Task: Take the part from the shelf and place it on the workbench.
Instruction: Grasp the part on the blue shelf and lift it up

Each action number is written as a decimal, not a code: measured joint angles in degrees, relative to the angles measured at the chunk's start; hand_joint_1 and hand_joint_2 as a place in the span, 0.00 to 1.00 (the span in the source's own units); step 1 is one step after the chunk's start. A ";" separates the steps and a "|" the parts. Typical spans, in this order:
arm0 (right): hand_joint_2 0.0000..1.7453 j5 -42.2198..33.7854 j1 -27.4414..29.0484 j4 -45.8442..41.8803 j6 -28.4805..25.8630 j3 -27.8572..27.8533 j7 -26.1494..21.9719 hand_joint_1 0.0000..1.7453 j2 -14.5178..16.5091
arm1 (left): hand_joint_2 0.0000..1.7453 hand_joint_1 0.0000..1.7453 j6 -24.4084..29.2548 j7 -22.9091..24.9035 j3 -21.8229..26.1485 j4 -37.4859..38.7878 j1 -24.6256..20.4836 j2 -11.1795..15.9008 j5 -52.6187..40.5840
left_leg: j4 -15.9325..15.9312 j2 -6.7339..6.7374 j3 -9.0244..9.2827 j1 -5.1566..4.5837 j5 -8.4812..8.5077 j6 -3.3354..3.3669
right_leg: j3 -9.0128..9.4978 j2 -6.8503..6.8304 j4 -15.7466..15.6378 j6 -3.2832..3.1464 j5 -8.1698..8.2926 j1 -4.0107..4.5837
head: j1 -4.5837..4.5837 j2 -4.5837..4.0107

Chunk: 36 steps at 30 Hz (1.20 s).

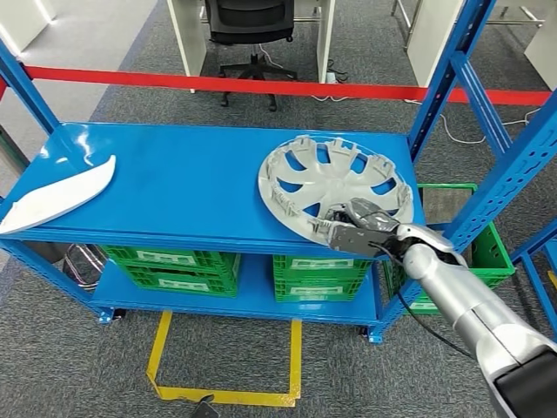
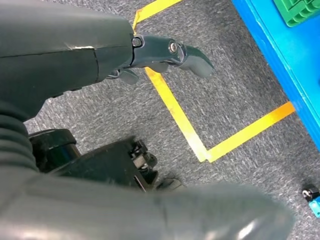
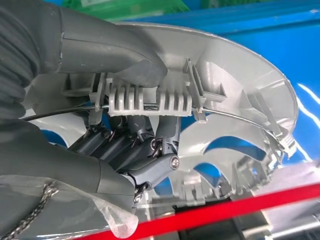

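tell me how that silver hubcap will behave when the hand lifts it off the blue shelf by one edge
The hubcap looks like thin moulded plastic with open spokes, so probably light for its size and a little flexy. The right hand holds only its near rim, so the far side may sag or swing. The small clips around the rim look fragile and might snag fingers.

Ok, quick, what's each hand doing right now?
Left hand: holds nothing, hanging over the floor, fingers apart.
Right hand: grips the near rim of the silver wheel cover on the blue shelf.
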 joint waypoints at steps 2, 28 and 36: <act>1.00 -0.11 0.01 -1.79 0.56 -0.25 0.38 1.00 -0.62 | 0.00 0.00 -0.01 -0.05 0.00 0.01 0.02 0.05 0.05 | 0.00 0.00 0.00 0.00 0.00 0.00 | 0.00 0.00 0.00 0.00 0.00 0.00 | 0.00 0.00; 1.00 1.65 1.33 -3.34 -0.65 -0.57 0.64 1.00 -1.54 | 0.00 0.00 -4.38 -0.94 1.79 0.05 0.14 -0.08 3.41 | 0.00 -0.01 -0.05 0.00 0.00 0.00 | -0.03 -0.01 0.00 0.00 0.00 0.00 | 0.00 0.00; 1.00 -0.43 1.35 -3.57 -0.06 -0.27 -0.78 1.00 -1.80 | 0.00 0.00 -0.21 -0.92 0.84 0.06 0.20 -0.08 1.78 | 0.02 -0.01 -0.05 0.00 0.00 0.00 | -0.05 -0.01 0.00 0.00 0.00 0.00 | 0.00 0.00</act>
